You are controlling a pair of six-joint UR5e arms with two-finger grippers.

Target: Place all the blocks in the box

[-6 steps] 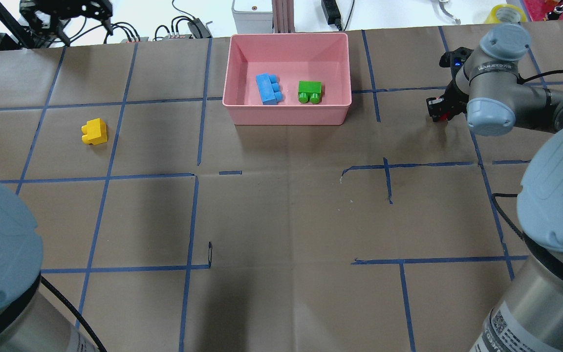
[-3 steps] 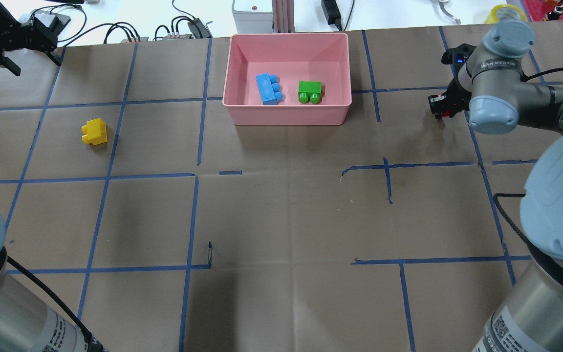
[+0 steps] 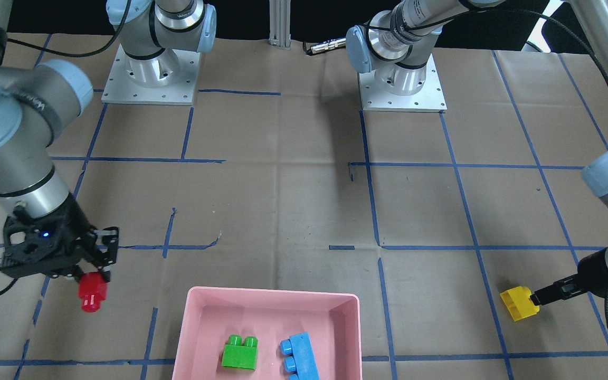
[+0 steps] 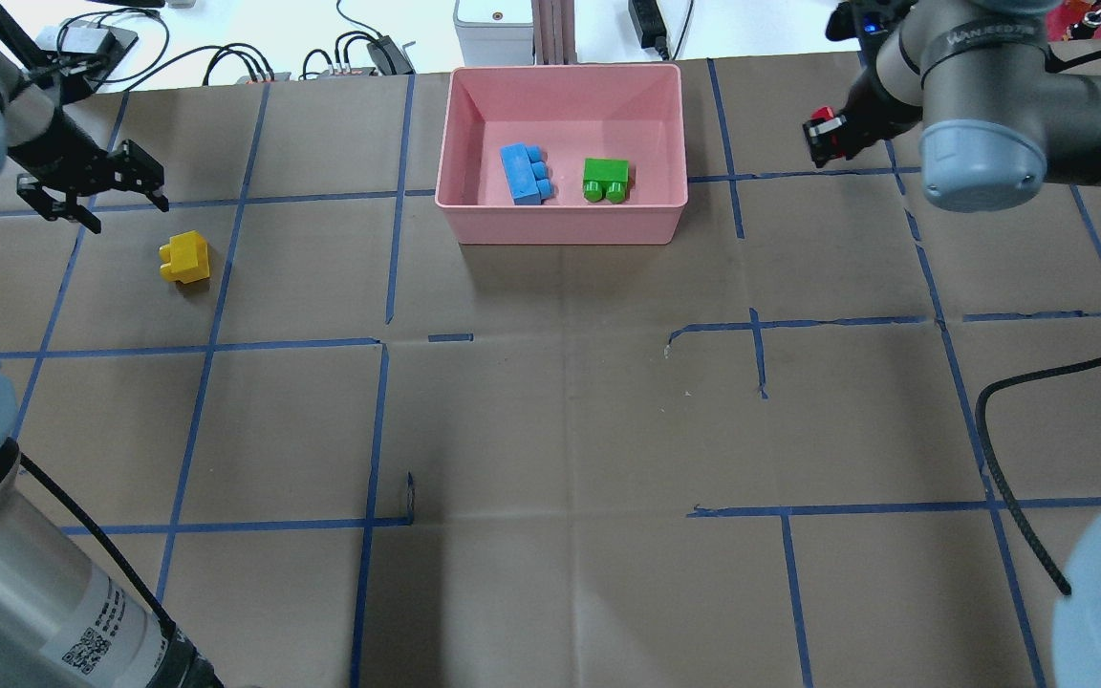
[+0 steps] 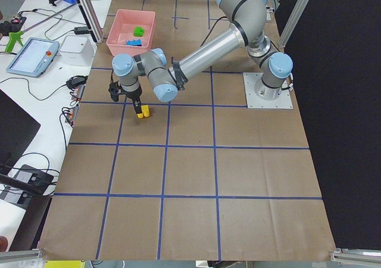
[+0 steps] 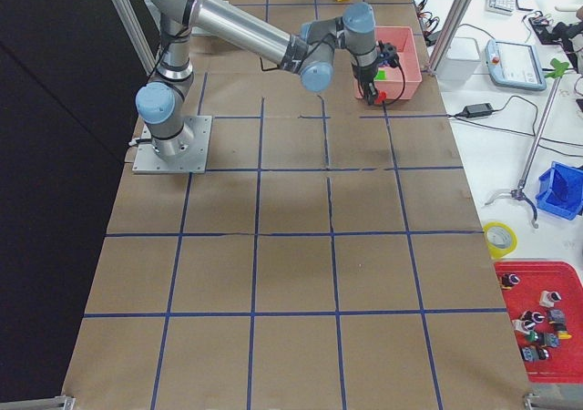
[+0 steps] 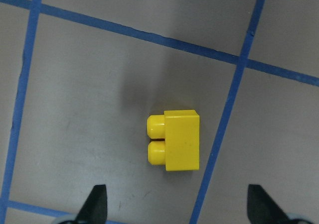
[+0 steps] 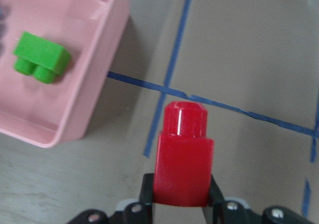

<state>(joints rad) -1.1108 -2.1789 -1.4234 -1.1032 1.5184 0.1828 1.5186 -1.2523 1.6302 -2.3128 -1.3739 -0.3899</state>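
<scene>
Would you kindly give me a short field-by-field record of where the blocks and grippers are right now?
box: holds two blocks
blue block: in the box, on its side
green block: in the box, beside the blue one, apart from it
yellow block: on the table, on its side, not gripped
red block: held outside the box
left gripper: open, by the yellow block
right gripper: shut on the red block
not yet boxed: yellow, red
</scene>
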